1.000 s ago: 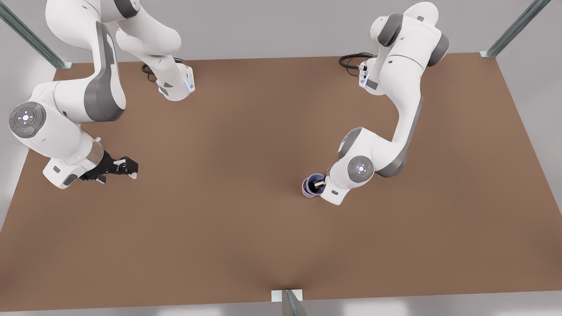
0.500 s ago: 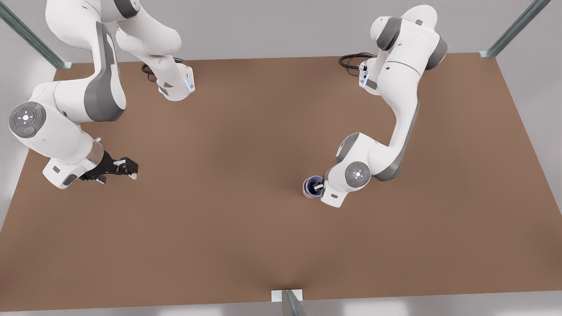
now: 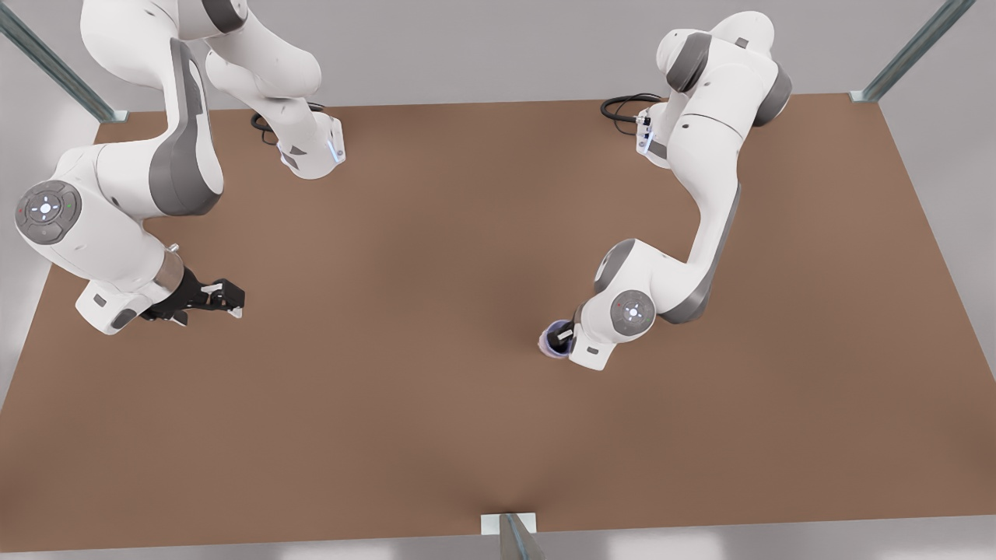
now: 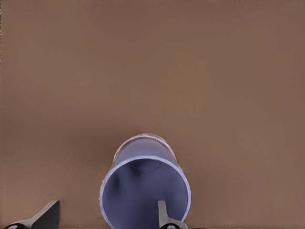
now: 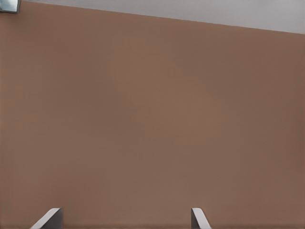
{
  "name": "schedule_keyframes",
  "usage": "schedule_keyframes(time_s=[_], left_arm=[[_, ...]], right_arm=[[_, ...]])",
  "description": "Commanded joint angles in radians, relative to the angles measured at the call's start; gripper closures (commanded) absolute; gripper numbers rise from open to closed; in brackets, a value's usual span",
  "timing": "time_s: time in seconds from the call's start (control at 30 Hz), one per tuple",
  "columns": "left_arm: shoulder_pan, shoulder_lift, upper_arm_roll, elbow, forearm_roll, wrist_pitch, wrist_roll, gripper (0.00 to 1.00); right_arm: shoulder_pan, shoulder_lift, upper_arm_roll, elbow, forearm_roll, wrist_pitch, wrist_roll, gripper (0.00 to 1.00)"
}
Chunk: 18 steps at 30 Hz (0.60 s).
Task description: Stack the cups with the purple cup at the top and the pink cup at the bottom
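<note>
lavender purple cup (image 4: pixel 143 191), brown table (image 3: pixel 436 327)

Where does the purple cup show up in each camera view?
Front view: purple cup right of centre on the brown table, at the left gripper, nested in the pink cup.
Left wrist view: purple cup low in the middle, one finger inside.
Right wrist view: not in it.
Shared landmark: the table.

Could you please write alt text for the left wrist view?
The purple cup opens toward the camera, one finger of the left gripper inside its rim and the other outside, above the brown table.
</note>
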Motion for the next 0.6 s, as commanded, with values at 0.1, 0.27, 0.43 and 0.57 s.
schedule_keyframes(time_s=[0.1, 0.27, 0.43, 0.57], left_arm=[[0.000, -0.003, 0.000, 0.000, 0.006, -0.008, -0.024, 0.00], [0.000, -0.003, 0.000, 0.000, 0.006, -0.008, -0.024, 0.00], [0.000, -0.017, 0.000, 0.000, 0.004, -0.023, -0.024, 0.00], [0.001, -0.028, 0.000, 0.002, 0.004, -0.025, -0.026, 0.00]], right_arm=[[-0.001, -0.001, 0.000, -0.001, 0.001, 0.000, 0.002, 0.00], [0.000, -0.001, 0.000, 0.001, 0.001, 0.000, 0.002, 0.00], [0.000, -0.002, 0.000, 0.001, 0.002, 0.000, 0.002, 0.00], [-0.001, -0.001, 0.000, 0.001, 0.002, 0.000, 0.002, 0.00]])
